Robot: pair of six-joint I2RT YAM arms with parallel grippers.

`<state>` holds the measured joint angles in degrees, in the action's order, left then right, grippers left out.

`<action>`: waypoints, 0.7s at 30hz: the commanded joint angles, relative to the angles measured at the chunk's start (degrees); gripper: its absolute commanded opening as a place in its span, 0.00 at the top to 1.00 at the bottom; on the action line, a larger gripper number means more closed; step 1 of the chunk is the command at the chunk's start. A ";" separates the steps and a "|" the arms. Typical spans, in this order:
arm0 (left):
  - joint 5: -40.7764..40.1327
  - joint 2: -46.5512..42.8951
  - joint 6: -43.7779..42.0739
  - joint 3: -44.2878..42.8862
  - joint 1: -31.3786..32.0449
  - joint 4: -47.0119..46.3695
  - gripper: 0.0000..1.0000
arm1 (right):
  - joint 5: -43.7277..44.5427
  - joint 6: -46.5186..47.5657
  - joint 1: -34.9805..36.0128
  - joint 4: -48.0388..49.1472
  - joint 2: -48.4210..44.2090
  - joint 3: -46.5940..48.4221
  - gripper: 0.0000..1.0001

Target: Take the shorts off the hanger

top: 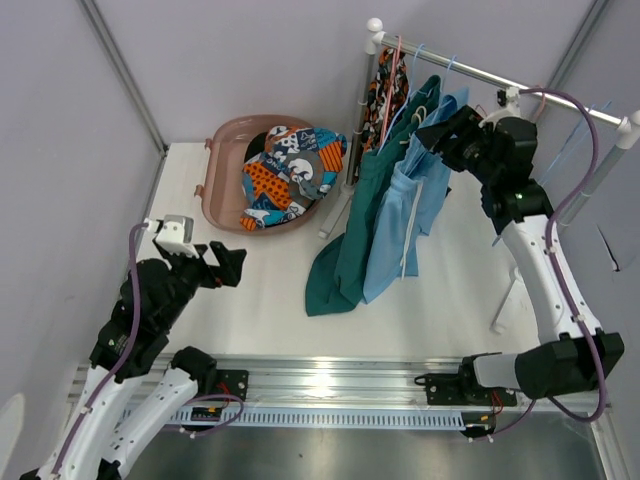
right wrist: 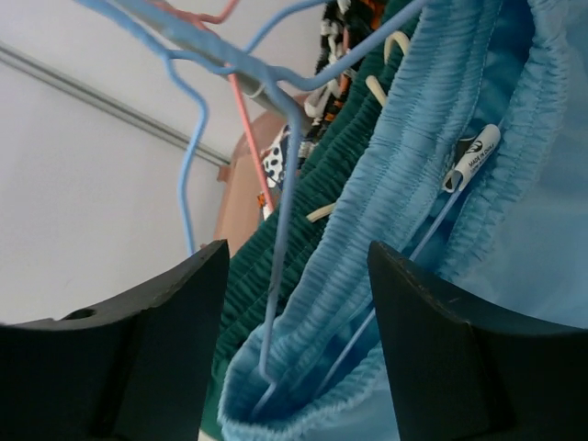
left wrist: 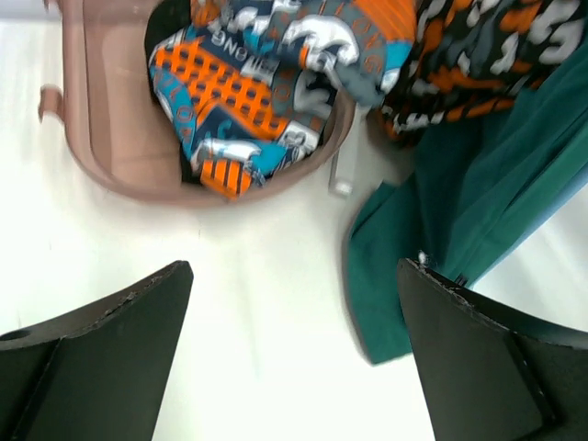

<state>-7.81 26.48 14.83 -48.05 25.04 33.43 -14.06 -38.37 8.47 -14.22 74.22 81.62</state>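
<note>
White table under 1 pink basin and the trailing hem of teal shorts

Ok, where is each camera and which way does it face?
Top external: fixed above and behind, looking down on the table; left arm and right arm show, the right gripper at the rail.
Left wrist: low over the table, facing the basin and teal shorts; left fingers frame the bottom.
Right wrist: up at the rail, close on the light blue shorts and blue hanger; right fingers below.
Shared: the teal shorts appear in all three.
</note>
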 commanded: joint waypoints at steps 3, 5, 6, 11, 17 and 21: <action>-1.33 -3.62 0.11 2.17 -0.08 1.46 0.01 | 4.13 2.07 2.78 4.99 3.73 4.60 0.57; -1.15 -4.33 -0.24 2.96 -0.08 0.85 0.01 | 4.74 2.16 3.57 4.73 4.44 4.86 0.79; -0.98 -4.24 -0.33 3.14 -0.08 0.76 0.01 | 5.44 2.16 3.75 4.64 4.71 4.86 0.91; -0.19 -3.54 -0.50 3.23 -0.08 1.02 0.01 | 7.47 2.51 4.19 2.62 3.57 4.51 1.00; 12.28 -0.74 -1.04 0.95 -0.08 -3.01 0.01 | 10.19 5.06 4.10 -0.89 -2.56 5.65 1.00; 20.72 5.05 1.60 -2.30 1.06 -9.42 0.01 | 11.87 5.50 4.10 -2.92 -7.32 6.70 1.00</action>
<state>3.22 28.08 14.90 -46.52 25.17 31.53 -4.84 -35.70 12.32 -19.46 73.38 83.61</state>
